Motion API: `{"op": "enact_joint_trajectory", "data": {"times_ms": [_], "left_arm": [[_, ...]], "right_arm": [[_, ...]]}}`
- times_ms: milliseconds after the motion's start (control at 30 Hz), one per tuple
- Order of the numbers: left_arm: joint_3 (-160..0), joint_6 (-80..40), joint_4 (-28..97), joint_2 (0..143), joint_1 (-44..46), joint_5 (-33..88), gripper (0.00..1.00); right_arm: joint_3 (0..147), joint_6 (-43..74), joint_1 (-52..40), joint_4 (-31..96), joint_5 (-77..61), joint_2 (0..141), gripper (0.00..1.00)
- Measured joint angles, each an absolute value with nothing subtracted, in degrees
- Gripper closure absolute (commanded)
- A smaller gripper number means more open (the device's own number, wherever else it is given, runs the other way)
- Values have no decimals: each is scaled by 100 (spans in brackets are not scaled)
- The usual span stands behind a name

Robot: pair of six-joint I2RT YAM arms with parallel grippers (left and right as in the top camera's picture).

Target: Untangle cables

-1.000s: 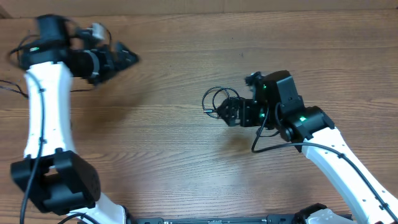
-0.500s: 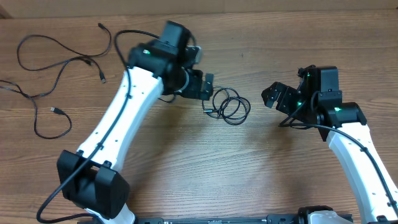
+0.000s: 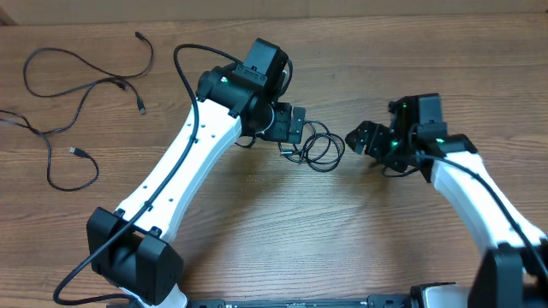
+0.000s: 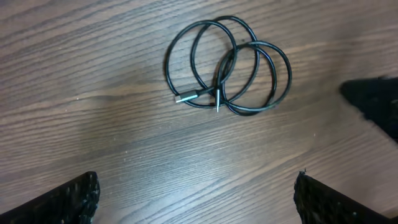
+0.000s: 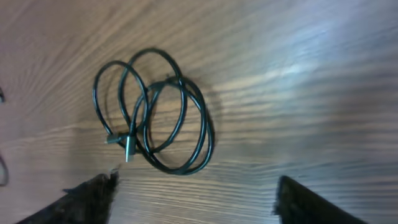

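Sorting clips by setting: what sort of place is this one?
Likely a robotics lab bench: a white-and-black left robot arm and matching right robot arm reach over a brown wood-grain table holding a coiled thin black cable and loose black cords.

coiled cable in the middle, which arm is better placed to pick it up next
Probably right: the left gripper hangs open at the edge of the coiled cable, while the right gripper, also open, is lower and moving in on it.
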State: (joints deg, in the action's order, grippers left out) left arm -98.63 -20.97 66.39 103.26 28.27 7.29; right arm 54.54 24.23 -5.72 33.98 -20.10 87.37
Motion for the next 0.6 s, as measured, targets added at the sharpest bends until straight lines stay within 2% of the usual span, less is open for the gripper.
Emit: {"op": "enact_joint_trajectory", "data": {"times_ms": [133,600], "left_arm": [[-9863,-2215,6818,10326,2722,692,0],[-9863,-2694,7070,10326,2320,530,0]], "right_arm": [[5450,2423,-572,3387,-2322,9157,27],[5446,2709,-731,2987,-2775,9675,35]]}}
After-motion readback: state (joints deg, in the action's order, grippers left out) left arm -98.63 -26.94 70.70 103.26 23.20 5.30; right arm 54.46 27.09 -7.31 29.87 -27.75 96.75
